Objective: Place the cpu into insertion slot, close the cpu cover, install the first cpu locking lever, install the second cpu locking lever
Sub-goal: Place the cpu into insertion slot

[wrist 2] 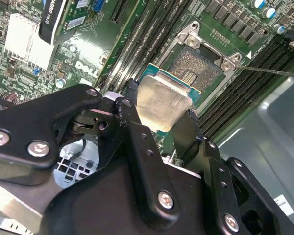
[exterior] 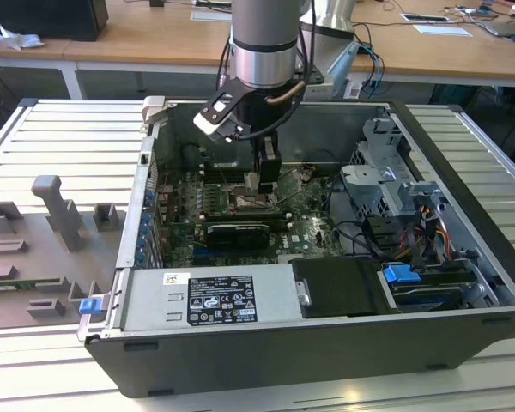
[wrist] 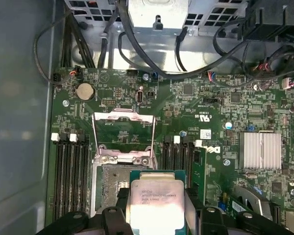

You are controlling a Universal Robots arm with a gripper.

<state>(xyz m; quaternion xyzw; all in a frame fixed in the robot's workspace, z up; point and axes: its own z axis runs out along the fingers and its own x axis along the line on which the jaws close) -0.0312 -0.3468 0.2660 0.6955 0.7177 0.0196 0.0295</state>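
Item: cpu (wrist 2: 162, 103); light, stiff, fragile underneath, I judged; my claw (wrist 2: 160, 111) was clamped on its opposite edges, partly over the insertion slot (wrist 2: 198, 68); cpu cover (wrist: 122, 128) stood open.

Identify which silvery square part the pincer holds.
The cpu, a solid pale plate clamped in the pincer; the cpu cover is a hollow frame and the heatsink is finned, neither gripped.

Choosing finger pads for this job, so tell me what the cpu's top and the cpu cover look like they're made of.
The cpu: top looks like matte, pale silver-beige metal, given its soft, dull glare. The cpu cover: thin bright sheet metal, likely steel, judging by shiny stamped edges.
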